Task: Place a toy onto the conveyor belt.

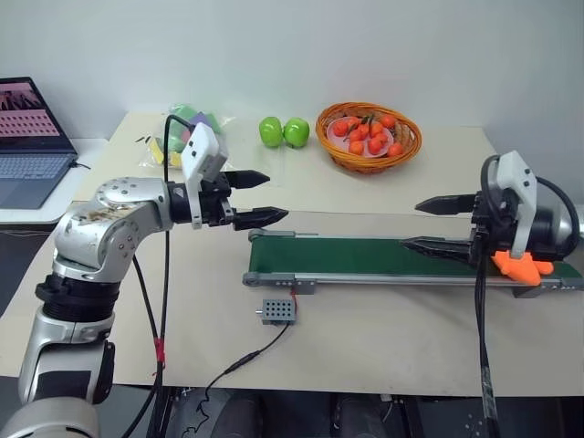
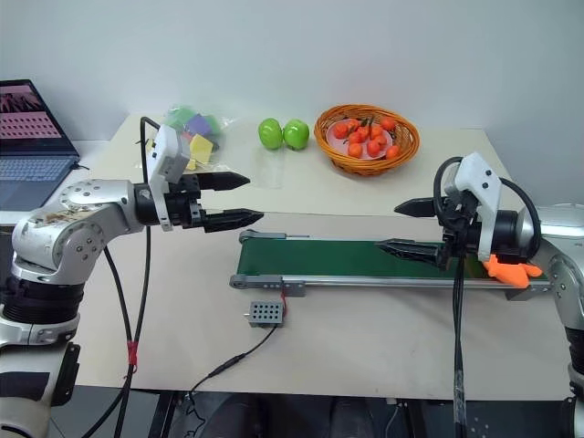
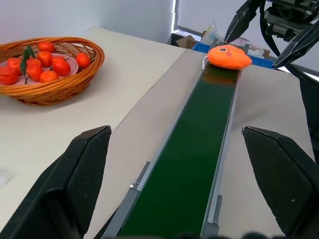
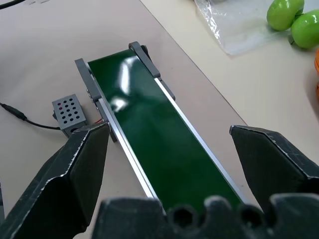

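Toy laid on the belt; both grippers released.

In the head views, the toy (image 1: 522,265) is seen on the right end of the conveyor belt (image 1: 365,257), beside the right gripper (image 1: 431,225), spread and empty. In the left wrist view, the left gripper (image 3: 179,184), also spread wide, faces the toy; placement is judged done.

Lab bench: laptop (image 1: 32,146), test conveyor belt (image 1: 365,257).

beige table (image 1: 383,338), conveyor belt (image 1: 365,257), basket (image 1: 369,137), apples (image 1: 284,132)
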Controlling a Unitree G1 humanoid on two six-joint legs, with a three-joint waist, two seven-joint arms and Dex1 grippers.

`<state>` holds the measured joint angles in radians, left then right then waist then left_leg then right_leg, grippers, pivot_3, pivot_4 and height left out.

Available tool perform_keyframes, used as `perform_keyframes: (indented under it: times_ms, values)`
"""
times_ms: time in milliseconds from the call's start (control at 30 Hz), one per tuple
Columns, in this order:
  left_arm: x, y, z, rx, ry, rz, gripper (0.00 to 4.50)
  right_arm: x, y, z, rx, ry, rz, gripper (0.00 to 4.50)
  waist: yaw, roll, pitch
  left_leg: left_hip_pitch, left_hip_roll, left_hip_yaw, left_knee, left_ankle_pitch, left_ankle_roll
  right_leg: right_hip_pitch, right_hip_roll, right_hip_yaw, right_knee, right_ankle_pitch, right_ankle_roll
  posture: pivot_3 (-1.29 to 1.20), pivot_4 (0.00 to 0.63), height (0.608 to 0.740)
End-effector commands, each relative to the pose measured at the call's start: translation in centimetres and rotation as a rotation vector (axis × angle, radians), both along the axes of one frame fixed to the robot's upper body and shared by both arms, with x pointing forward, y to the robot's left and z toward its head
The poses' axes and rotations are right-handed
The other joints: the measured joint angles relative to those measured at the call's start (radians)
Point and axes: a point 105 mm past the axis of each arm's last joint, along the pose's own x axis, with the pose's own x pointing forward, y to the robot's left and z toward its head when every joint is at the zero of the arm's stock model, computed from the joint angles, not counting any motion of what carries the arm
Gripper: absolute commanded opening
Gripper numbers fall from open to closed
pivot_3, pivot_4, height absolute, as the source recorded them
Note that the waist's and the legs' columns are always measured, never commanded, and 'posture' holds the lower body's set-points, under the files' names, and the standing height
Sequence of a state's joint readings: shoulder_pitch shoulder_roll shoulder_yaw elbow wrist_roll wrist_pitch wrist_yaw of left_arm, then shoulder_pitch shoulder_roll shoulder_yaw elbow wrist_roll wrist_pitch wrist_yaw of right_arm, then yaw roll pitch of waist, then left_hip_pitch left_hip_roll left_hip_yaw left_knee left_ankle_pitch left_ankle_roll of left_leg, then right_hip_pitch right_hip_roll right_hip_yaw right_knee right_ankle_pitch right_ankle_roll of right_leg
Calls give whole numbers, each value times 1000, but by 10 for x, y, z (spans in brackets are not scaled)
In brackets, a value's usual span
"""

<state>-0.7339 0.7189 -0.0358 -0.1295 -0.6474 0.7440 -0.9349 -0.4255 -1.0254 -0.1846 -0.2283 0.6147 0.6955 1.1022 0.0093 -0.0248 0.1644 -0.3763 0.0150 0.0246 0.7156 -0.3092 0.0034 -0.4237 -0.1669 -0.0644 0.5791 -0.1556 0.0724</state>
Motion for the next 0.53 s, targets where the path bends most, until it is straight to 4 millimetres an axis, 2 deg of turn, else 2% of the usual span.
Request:
perform_keyframes:
  times_ms: [33,533]
  values:
    - [-2,2,15,1,-64,6,4483,-2,2,15,20,-58,16,4500,0,0,0,0,0,0,0,0,0,0,0,0,0,0,0,0,150,738]
    - [-2,4,13,21,-72,17,4483,-1,5,15,33,-64,23,4500,0,0,0,0,0,0,0,0,0,0,0,0,0,0,0,0,150,738]
